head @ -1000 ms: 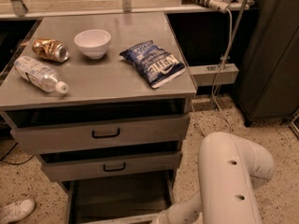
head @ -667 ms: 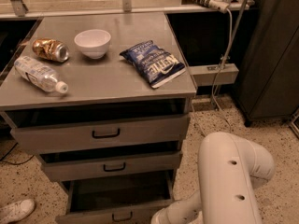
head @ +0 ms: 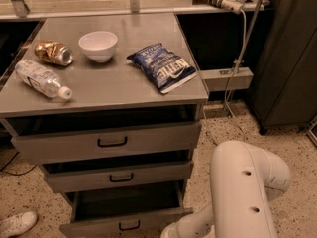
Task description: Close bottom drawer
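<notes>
Speckled floor [head: 223, 133] surrounds a grey cabinet [head: 114, 90] left of centre, its top bearing a white bowl [head: 98, 44], a blue chip bag [head: 163, 66], a can [head: 53, 52] and a plastic bottle [head: 42, 78]. At the bottom of the frame the bottom drawer [head: 148, 221] stands pulled out. The white arm [head: 242, 192] bends at lower right, its forearm reaching left toward that drawer's right front corner. The gripper lies past the bottom edge, so I cannot tell its state.

On cabinet top [head: 114, 90]: white bowl [head: 98, 44], crushed can [head: 53, 53], water btl [head: 42, 78], chip bag [head: 163, 66]; shoe [head: 16, 223] btm left
</notes>
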You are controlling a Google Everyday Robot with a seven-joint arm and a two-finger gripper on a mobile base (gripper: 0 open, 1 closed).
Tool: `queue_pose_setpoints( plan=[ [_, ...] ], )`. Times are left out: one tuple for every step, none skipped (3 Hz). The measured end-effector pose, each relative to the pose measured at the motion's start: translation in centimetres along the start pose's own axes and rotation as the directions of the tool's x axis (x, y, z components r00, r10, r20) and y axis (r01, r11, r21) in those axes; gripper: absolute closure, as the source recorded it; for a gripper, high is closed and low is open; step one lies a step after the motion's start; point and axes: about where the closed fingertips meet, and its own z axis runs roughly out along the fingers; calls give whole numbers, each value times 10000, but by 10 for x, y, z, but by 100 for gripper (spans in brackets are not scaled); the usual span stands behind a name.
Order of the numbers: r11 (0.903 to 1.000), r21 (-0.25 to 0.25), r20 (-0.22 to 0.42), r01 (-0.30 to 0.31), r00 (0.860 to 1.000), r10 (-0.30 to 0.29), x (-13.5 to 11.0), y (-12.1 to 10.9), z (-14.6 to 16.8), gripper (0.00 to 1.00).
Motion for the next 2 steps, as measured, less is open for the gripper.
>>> queue_pose_setpoints(
  plan=[
    [10000,0,0,0,10000,0,0,0,0,42],
    [10000,-1,0,0,10000,0,0,0,0,66]
  ],
)
